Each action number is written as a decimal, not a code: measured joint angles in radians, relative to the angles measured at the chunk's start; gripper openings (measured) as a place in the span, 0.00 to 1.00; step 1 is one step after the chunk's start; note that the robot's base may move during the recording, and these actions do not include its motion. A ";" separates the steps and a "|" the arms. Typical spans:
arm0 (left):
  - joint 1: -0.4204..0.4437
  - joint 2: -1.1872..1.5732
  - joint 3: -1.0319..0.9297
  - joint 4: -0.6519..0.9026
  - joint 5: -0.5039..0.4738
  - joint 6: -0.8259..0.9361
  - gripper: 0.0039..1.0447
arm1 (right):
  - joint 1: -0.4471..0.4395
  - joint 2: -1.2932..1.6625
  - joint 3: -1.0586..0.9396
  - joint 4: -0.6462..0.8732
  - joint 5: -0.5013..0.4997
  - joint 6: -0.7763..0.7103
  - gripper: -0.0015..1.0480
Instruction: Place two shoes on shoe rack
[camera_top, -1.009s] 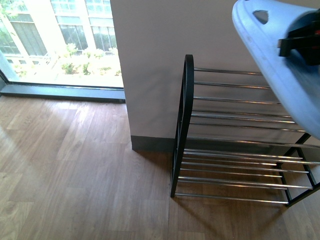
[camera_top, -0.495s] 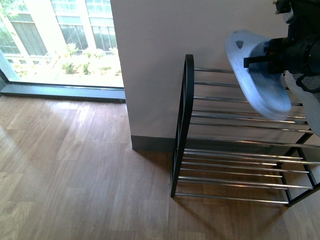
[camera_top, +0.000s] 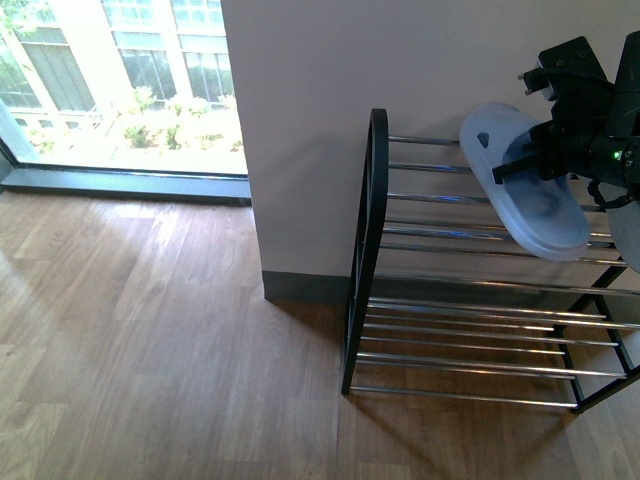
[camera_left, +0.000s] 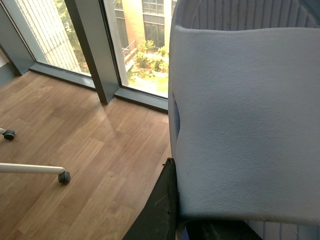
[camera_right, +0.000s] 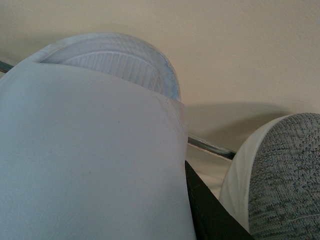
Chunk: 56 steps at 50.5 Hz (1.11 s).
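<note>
From the front, the right gripper (camera_top: 527, 166) is clamped on a pale blue slide (camera_top: 556, 226) by its strap and holds it tilted over the upper chrome bars of the shoe rack (camera_top: 374, 200), on the rack's right half. Whether the slide touches the bars I cannot tell. The rack stands on the wood floor (camera_top: 150, 350) against the cream wall (camera_top: 300, 100), its lower tiers bare, with a bright window (camera_top: 120, 80) far off to the left. The left arm is not in this view. At the left wrist, a second pale blue slide (camera_left: 245, 125) fills most of the view. The left gripper (camera_left: 190, 224) is closed on its broad strap, with one black finger (camera_left: 161, 210) showing under the strap's edge. Beyond it lie floorboards (camera_left: 75, 150), a window frame (camera_left: 92, 50) and a chair caster (camera_left: 63, 176). At the right wrist the held slide's strap (camera_right: 90, 160) and ribbed sole (camera_right: 120, 62) crowd the frame, a black finger (camera_right: 210, 215) beneath them. Behind them runs one chrome bar (camera_right: 210, 146), and just beside the slide is the toe of a grey knit sneaker (camera_right: 285, 170), white sole showing, close against the wall.
</note>
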 joint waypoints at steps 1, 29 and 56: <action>0.000 0.000 0.000 0.000 0.000 0.000 0.02 | -0.005 0.007 0.007 0.000 0.002 -0.011 0.02; 0.000 0.000 0.000 0.000 0.000 0.000 0.02 | -0.075 0.038 0.080 -0.043 0.012 -0.141 0.02; 0.000 0.000 0.000 0.000 0.000 0.000 0.02 | -0.085 -0.060 0.117 -0.396 -0.055 -0.015 0.73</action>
